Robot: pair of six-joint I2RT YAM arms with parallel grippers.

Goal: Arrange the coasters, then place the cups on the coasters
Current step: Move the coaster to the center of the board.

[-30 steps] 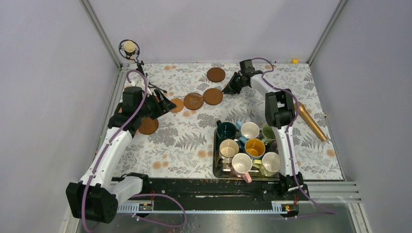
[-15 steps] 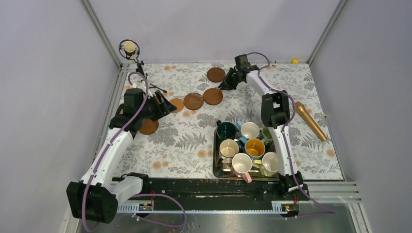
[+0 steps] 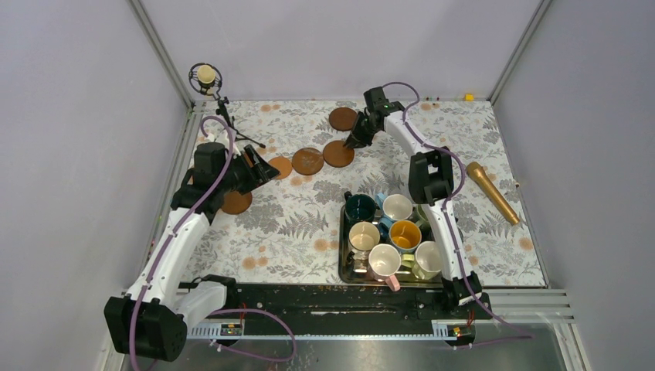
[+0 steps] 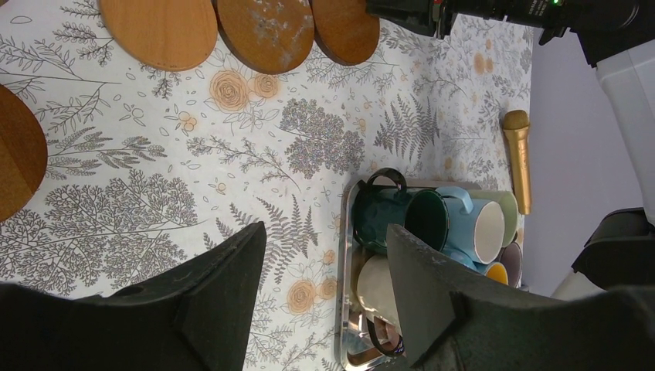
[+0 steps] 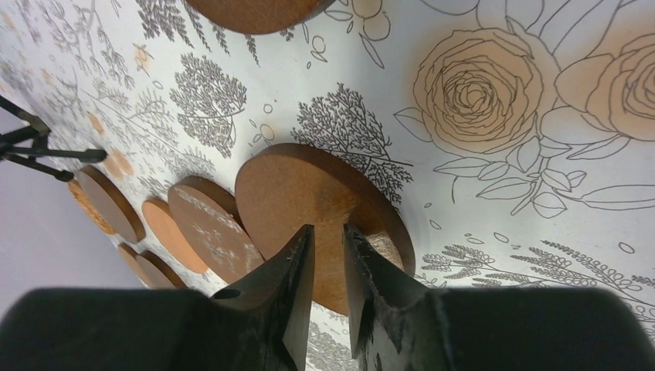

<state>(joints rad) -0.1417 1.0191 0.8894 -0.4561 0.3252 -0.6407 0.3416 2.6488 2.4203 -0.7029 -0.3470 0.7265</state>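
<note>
Several brown coasters lie at the back of the table: one alone [image 3: 343, 118], three in a row [image 3: 338, 153] [image 3: 307, 161] [image 3: 280, 167], and others further left [image 3: 236, 201]. My right gripper [image 3: 357, 140] [image 5: 328, 241] hangs tip-down over the right-hand coaster [image 5: 309, 193] of the row, jaws a narrow slit apart with nothing between them. My left gripper [image 3: 266, 166] [image 4: 324, 232] stands open and empty beside the row's left end. Several cups, among them dark green [image 3: 360, 207], white [image 3: 397, 207] and yellow-orange [image 3: 405, 234], stand packed on a steel tray [image 3: 342, 259].
A gold microphone [image 3: 491, 192] lies right of the tray. A small tripod stand with a round head [image 3: 206, 77] is at the back left corner. Grey walls enclose the flowered tablecloth on three sides.
My right gripper has swung left and now sits over the right-hand coaster of the row. The left arm and the coasters have not moved.
</note>
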